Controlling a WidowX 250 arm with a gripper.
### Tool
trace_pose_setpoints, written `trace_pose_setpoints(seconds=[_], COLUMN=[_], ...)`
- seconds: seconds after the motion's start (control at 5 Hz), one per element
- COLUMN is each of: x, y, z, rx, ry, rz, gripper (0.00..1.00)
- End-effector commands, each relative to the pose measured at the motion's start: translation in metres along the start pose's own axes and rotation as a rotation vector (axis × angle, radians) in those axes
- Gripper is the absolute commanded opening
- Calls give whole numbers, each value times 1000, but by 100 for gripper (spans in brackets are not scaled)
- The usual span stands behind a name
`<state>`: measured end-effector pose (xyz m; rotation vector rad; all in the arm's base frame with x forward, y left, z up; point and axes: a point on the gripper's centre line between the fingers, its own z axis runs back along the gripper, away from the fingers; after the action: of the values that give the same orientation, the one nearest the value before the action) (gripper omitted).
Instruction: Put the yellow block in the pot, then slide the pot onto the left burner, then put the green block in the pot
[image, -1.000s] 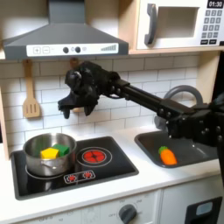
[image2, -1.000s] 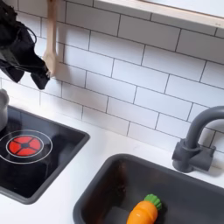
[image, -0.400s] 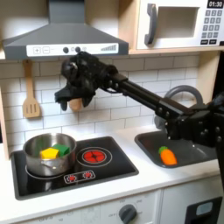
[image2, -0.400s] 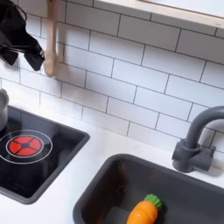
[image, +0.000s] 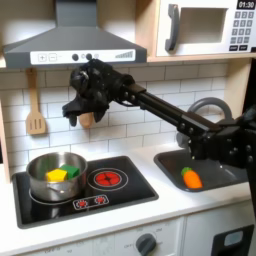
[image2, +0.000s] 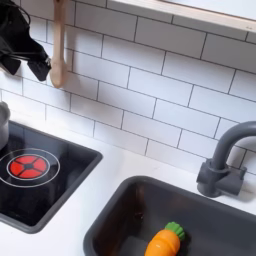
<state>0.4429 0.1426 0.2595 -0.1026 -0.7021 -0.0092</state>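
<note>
The shiny round silver steel pot (image: 56, 176) is sitting on the burner at the first exterior view's left side of the glossy black stovetop (image: 85, 188), and both toys are lying inside it: the small bright yellow plastic block (image: 57, 174) toward the front, the small dark green plastic block (image: 72, 170) touching it just behind. Judging from that, every part of the job looks done, and the step in hand is simply clearing away.

The black robot hand (image: 79, 111) is hanging high above the pot in front of the white tiled wall, grasping nothing; its jaws are parted wide. In the second exterior view the hand (image2: 24, 55) is sitting at the top left corner, well apart from the free red-ringed burner (image2: 27, 166).

To finish well, the arm should be pulling up and back without dipping, keeping clear of the pot's rim so nothing gets knocked. The wooden spatula (image: 35, 118) hanging on the wall is near the hand, so any sideways swing toward it is risky. The orange carrot toy (image: 190, 178) is lying in the dark sink (image: 222, 172), needing no attention.
</note>
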Motion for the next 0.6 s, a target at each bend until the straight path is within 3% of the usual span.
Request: trace_pose_setpoints(seconds=[0.0,0.2,0.4], x=[-2,-2,3], y=[3,10,5], z=[-30,-30,-27], rx=[-36,-35,-48], ry=[-159,-215,-267], rz=[-30,-31,-24], gripper=[100,100,100])
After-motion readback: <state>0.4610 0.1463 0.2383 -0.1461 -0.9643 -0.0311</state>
